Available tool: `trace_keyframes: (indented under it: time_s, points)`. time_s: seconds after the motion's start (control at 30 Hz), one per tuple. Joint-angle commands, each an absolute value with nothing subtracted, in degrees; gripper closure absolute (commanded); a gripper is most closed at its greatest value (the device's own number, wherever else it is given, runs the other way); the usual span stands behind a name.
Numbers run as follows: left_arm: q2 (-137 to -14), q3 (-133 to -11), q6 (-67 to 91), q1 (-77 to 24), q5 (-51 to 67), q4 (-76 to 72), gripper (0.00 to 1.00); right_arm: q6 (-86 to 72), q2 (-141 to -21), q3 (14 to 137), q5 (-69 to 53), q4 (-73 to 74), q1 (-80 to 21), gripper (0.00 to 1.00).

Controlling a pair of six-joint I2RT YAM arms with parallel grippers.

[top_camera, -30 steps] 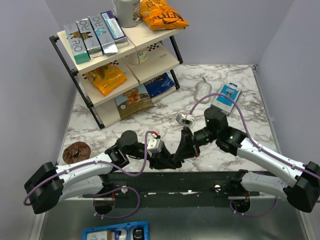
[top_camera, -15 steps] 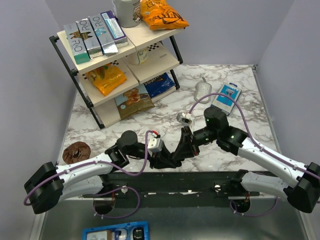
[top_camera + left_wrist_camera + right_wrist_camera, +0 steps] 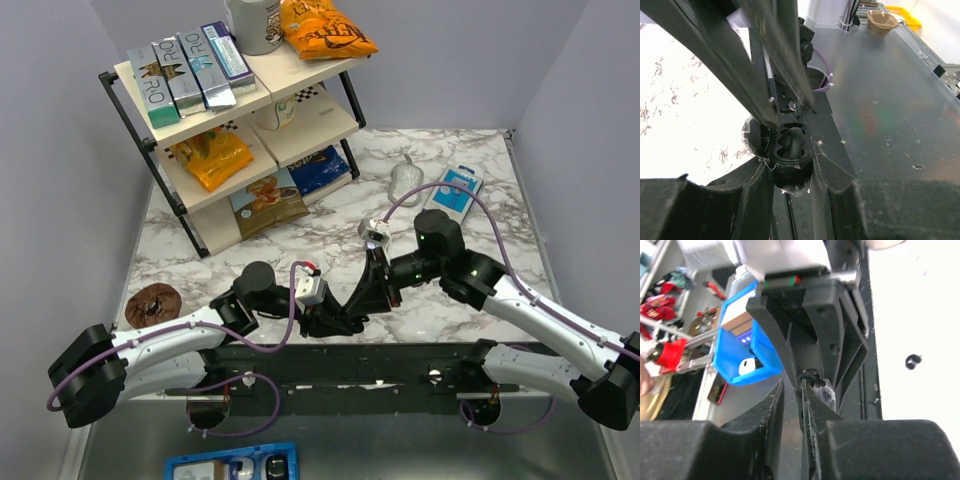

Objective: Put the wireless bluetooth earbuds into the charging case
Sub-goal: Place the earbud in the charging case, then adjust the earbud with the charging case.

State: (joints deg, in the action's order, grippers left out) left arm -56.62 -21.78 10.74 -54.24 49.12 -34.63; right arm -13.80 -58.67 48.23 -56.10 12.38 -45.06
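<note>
The black round charging case (image 3: pixel 788 165) stands with its lid (image 3: pixel 751 137) swung open, and my left gripper (image 3: pixel 790 172) is shut on its body just over the table's near edge. One black earbud (image 3: pixel 793 139) lies in the case's wells. My right gripper (image 3: pixel 792 386) points nearly level at the case (image 3: pixel 812 379), its jaws a little apart with nothing between them; its long fingers (image 3: pixel 765 75) cross the left wrist view. A small black earbud (image 3: pixel 912 361) lies loose on the marble. From above, both grippers (image 3: pixel 340 318) meet near the front middle.
A three-tier rack (image 3: pixel 230 120) of snack boxes and bags stands at the back left. A brown disc (image 3: pixel 152 303) lies front left, a clear object (image 3: pixel 405 180) and a blue packet (image 3: pixel 452 190) at the back right. A blue bin (image 3: pixel 740 350) sits below the table's edge.
My right gripper's jaws have parted and its wrist has drawn slightly up and to the right. The left gripper and the case have stayed put.
</note>
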Motion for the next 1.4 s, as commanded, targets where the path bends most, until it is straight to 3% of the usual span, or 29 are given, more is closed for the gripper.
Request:
trace_keyframes:
  time_s: [0.0,0.17,0.23,0.27,0.33,0.53,0.73,1.0,1.37]
  points:
    - [-55.37,-22.06,8.79,-55.19,50.45,-36.57,1.0,-13.18,-55.55,52.12,-53.61,14.59,-44.74,0.64]
    - [-55.99,-21.97,8.88,-55.2,49.4,-36.65,1.0,-13.1,-53.88,53.7,-50.03,16.43,-44.74,0.6]
    - [-55.81,-22.06,8.79,-55.19,48.09,-36.65,1.0,-12.48,-53.09,53.35,-44.6,17.48,-44.74,0.65]
    - [-55.72,-22.15,8.7,-55.11,47.21,-36.48,1.0,-12.31,-52.65,53.0,-42.82,17.49,-44.74,0.74]
    - [-55.55,-22.76,8.44,-55.11,45.8,-34.64,1.0,-12.57,-51.51,52.47,-38.26,17.84,-44.74,0.81]
    - [-55.55,-23.99,9.14,-55.2,40.52,-33.13,1.0,-9.76,-51.68,54.31,-34.64,23.45,-46.05,0.73]
    - [-56.77,-26.36,10.02,-55.2,37.53,-29.63,1.0,-7.21,-52.82,56.51,-28.23,29.78,-47.55,0.83]
    - [-58.88,-28.56,10.54,-55.19,36.04,-26.28,1.0,-6.59,-53.26,57.92,-24.87,31.29,-49.57,0.7]
    - [-59.85,-29.27,10.9,-55.11,34.81,-25.93,1.0,-6.15,-55.1,58.45,-28.21,31.64,-50.89,0.68]
